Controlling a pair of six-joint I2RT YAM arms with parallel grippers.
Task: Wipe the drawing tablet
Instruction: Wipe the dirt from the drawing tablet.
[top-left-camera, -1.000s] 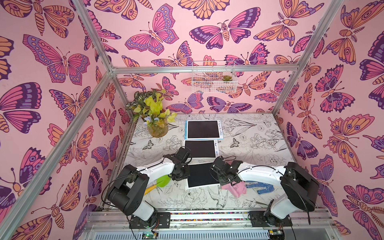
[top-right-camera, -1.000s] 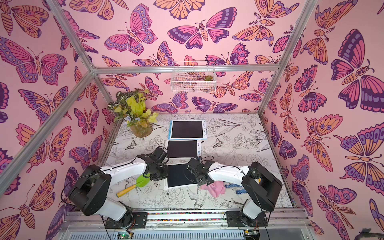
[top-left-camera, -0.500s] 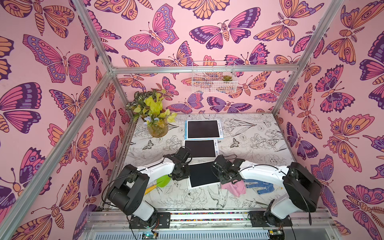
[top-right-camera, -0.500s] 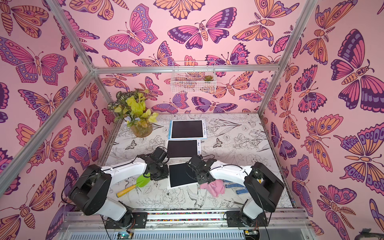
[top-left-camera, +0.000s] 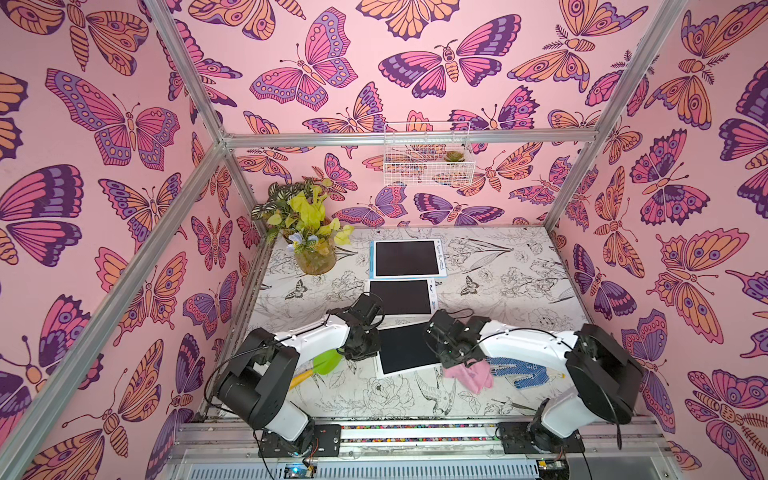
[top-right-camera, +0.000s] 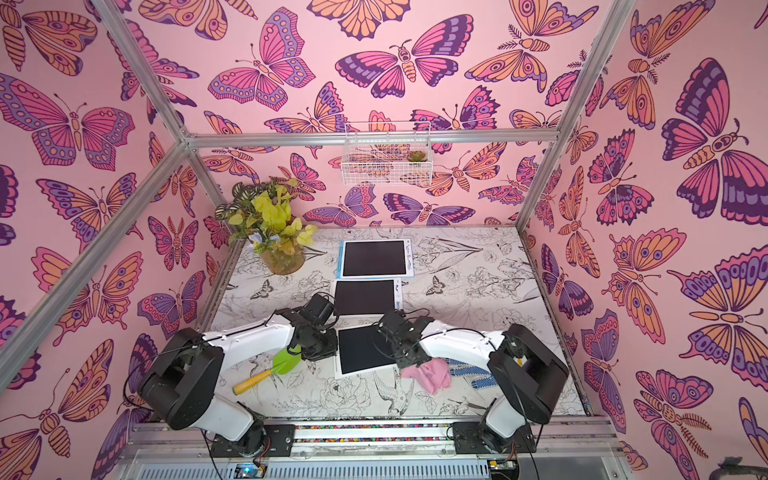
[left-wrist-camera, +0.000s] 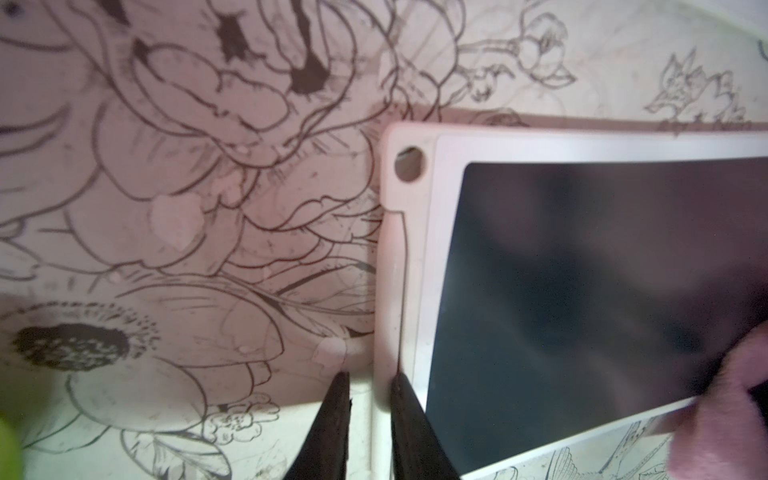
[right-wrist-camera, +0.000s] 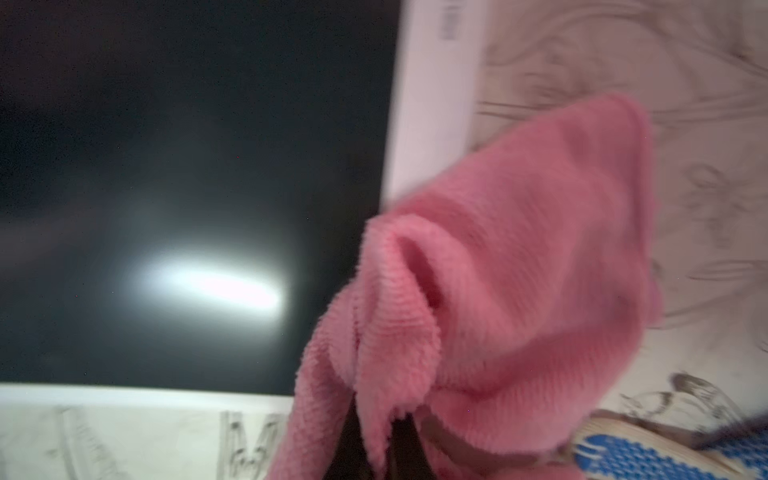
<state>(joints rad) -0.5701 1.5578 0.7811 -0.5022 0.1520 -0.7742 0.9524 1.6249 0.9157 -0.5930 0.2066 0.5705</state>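
Right hand (right-wrist-camera: 378, 440) pinching pink cloth (right-wrist-camera: 498, 270); tablet (top-left-camera: 409, 349) white-framed, screen dark, blank.

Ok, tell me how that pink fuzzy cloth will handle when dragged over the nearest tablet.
Probably floppy: the pink fuzzy cloth folds and droops from the right hand. Likely light, bunching easily. Its ribbed pile should drag rather than slip.

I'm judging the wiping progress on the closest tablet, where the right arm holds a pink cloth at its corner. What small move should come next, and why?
Probably slide the right gripper and its cloth across the tablet toward the left gripper. The cloth covers only one near corner, most of the dark screen lies bare, and the left gripper straddles the opposite edge, ready to steady it.
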